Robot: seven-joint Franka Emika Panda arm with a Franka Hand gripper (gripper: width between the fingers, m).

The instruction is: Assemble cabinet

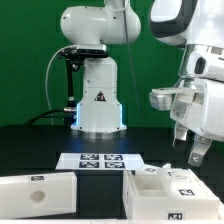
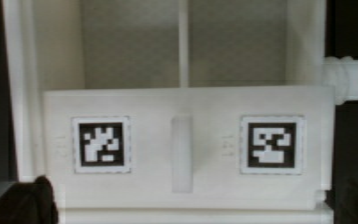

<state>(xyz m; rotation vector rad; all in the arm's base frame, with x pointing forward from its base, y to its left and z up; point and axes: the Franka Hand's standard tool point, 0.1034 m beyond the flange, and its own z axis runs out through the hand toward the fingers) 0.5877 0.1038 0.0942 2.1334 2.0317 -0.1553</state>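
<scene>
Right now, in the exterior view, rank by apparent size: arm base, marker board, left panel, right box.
1. Right box, though nearest the camera and cropped by the frame.
2. Arm base and left panel: too alike to rank.
3. Marker board, clearly smallest.

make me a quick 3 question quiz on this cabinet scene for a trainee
1. True or false: the jaws are shut on the box.
2. How many tags show on the box face in the wrist view? A one, B two, C four.
3. Fill in: in the exterior view, the loose panel lies on the box's ____ side.

Key:
1. False. The gripper hangs open over the box, gripping nothing.
2. B.
3. Left.
</scene>
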